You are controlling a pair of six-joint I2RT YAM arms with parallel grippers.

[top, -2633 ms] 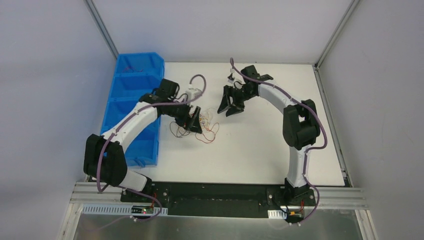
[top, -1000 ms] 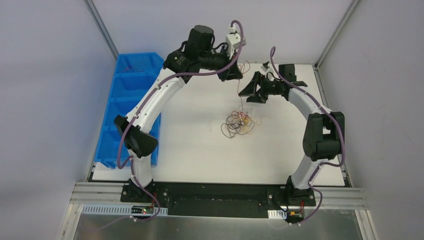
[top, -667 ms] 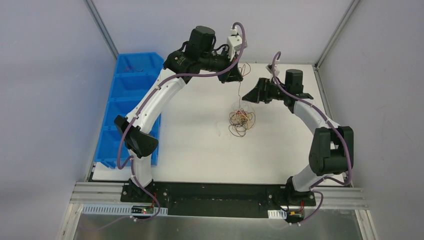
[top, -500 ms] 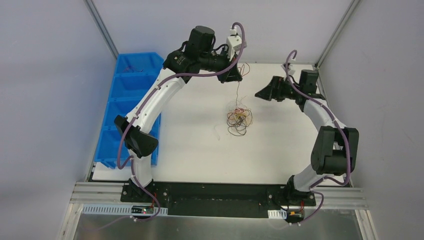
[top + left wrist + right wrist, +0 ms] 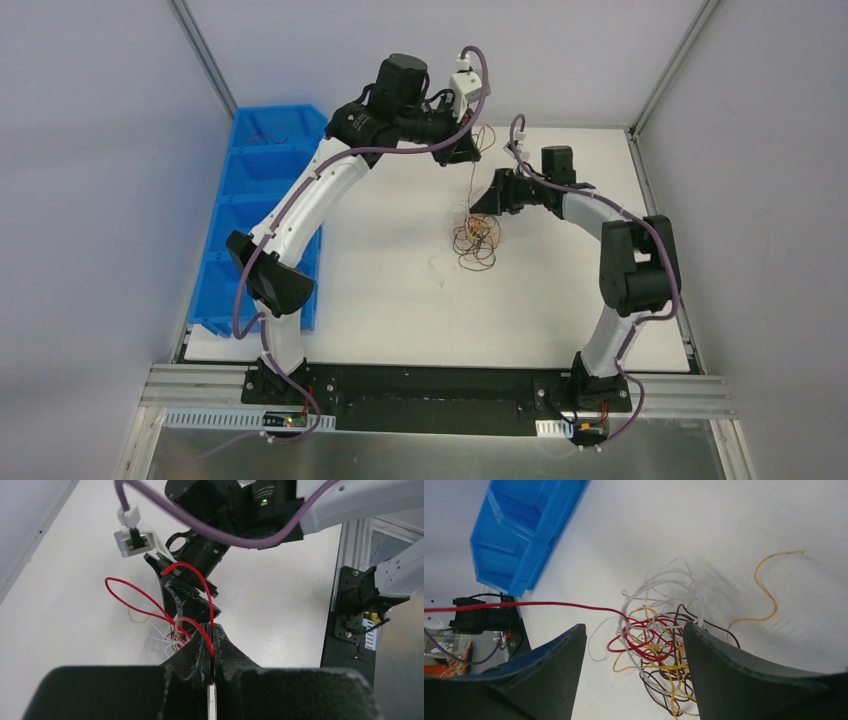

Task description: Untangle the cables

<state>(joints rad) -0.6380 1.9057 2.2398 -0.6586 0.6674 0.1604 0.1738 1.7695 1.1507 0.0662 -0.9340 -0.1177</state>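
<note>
The cables form a small tangle of red, yellow, brown and white wires on the white table. My left gripper is raised above the tangle's far side. In the left wrist view it is shut on a red cable that loops and runs down to the tangle. My right gripper hovers over the tangle. In the right wrist view it stands open, its fingers either side of the tangle. The red cable stretches taut to the left.
A row of blue bins lines the table's left edge, also in the right wrist view. One yellow wire end trails away from the tangle. Grey walls close the back and sides.
The left gripper lifted the red cable off the table, then held still briefly before moving again. The right arm swung out to the right, then came back left to the tangle, its jaws narrowing somewhat.
</note>
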